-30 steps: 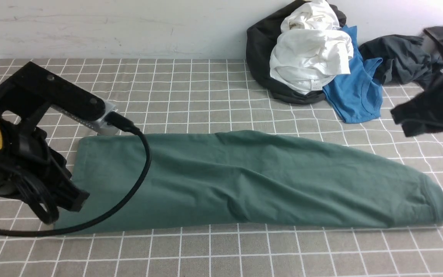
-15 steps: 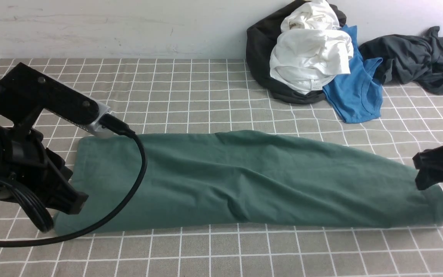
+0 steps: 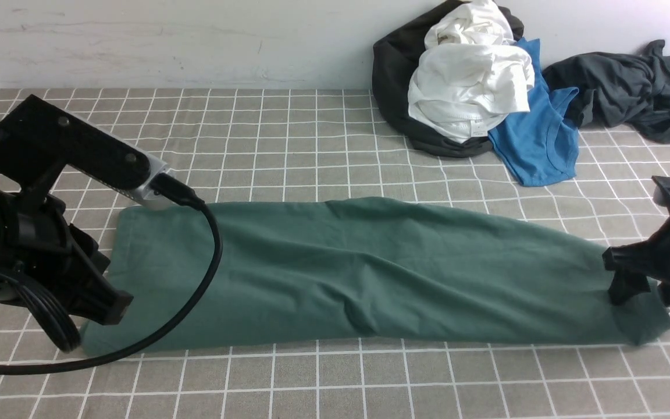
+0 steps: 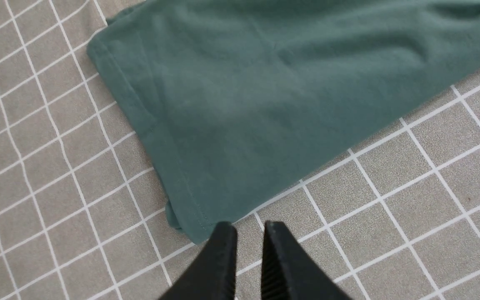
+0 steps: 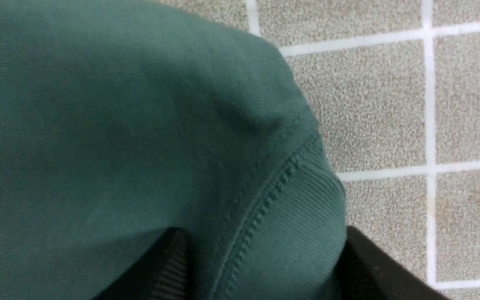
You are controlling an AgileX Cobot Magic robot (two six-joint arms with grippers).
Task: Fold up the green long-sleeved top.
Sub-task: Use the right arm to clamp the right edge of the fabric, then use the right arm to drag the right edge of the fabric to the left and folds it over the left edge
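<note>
The green long-sleeved top (image 3: 370,273) lies folded into a long strip across the checked tablecloth. My left gripper (image 3: 111,305) hovers at the strip's front-left corner. In the left wrist view the top's hemmed corner (image 4: 190,166) lies just beyond this gripper (image 4: 248,227), whose jaws stand narrowly open over bare cloth with nothing between them. My right gripper (image 3: 643,297) is down on the strip's right end. In the right wrist view its jaws (image 5: 263,231) stand open on either side of the top's ribbed neck band (image 5: 298,233), with green fabric bunched between them.
A heap of clothes sits at the back right against the wall: a black garment (image 3: 393,87), a white one (image 3: 469,75), a bright blue one (image 3: 538,139) and a charcoal one (image 3: 620,93). The left arm's black cable (image 3: 210,273) hangs over the top's left end.
My right gripper has come down from the upper right onto the top's right end and opened around it, and the cloth tip there has drawn in slightly. The left arm has barely moved.
</note>
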